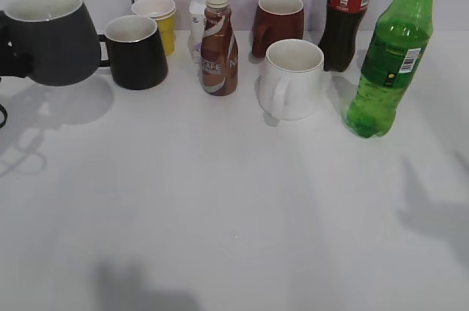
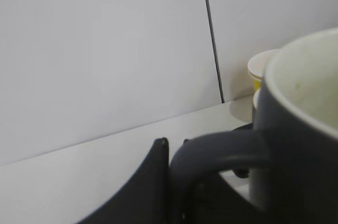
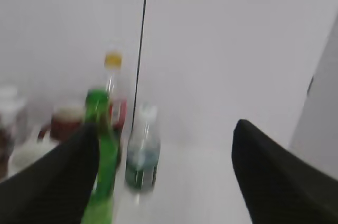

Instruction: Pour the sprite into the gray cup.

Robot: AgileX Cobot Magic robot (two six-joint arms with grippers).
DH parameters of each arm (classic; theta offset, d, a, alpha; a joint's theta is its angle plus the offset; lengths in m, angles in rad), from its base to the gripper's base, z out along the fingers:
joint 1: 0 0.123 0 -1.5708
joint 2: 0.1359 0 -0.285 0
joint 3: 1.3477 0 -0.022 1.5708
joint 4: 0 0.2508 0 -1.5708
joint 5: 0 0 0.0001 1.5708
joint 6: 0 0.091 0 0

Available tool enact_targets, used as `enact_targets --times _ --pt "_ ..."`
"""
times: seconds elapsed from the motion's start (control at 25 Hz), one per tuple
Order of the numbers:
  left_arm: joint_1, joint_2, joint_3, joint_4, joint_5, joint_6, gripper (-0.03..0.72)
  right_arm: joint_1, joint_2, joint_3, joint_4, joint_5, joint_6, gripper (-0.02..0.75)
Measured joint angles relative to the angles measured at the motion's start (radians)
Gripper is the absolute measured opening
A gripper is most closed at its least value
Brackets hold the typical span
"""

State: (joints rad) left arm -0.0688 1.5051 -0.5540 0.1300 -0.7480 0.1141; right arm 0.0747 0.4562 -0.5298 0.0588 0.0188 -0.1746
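Observation:
The gray cup (image 1: 51,36) is a squat dark mug with an off-white inside, at the far left of the exterior view, held above its shadow on the table. My left gripper (image 1: 6,43) is shut on its loop handle; the left wrist view shows the handle between the black fingers (image 2: 177,155) and the cup body (image 2: 301,150) at right. The sprite (image 1: 388,61), a green capped bottle, stands upright at the back right. In the blurred right wrist view my right gripper (image 3: 163,150) is open and empty, with the sprite (image 3: 100,171) just beside its left finger.
A glossy black mug (image 1: 135,50), a yellow paper cup (image 1: 157,17), a brown coffee bottle (image 1: 218,43), a maroon mug (image 1: 280,23), a white mug (image 1: 292,78) and a cola bottle (image 1: 348,17) stand along the back. A small clear bottle (image 3: 142,155) stands beyond the sprite.

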Motion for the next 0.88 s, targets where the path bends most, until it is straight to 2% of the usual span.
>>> enact_targets --times 0.24,0.52,0.68,0.88 --pt "0.0 -0.065 0.0 0.003 0.091 0.0 0.045 0.0 0.331 0.036 0.007 -0.273 0.138 0.587" --pt "0.0 -0.104 0.001 0.003 0.139 0.0 0.045 0.01 0.569 0.257 -0.024 -0.523 0.376 0.587" --pt "0.0 -0.104 0.001 0.003 0.145 0.0 0.045 0.075 0.666 0.31 -0.088 -0.581 0.402 0.584" --pt "0.0 -0.104 0.001 0.003 0.148 0.0 0.045 0.159 0.852 0.308 -0.129 -0.745 0.331 0.566"
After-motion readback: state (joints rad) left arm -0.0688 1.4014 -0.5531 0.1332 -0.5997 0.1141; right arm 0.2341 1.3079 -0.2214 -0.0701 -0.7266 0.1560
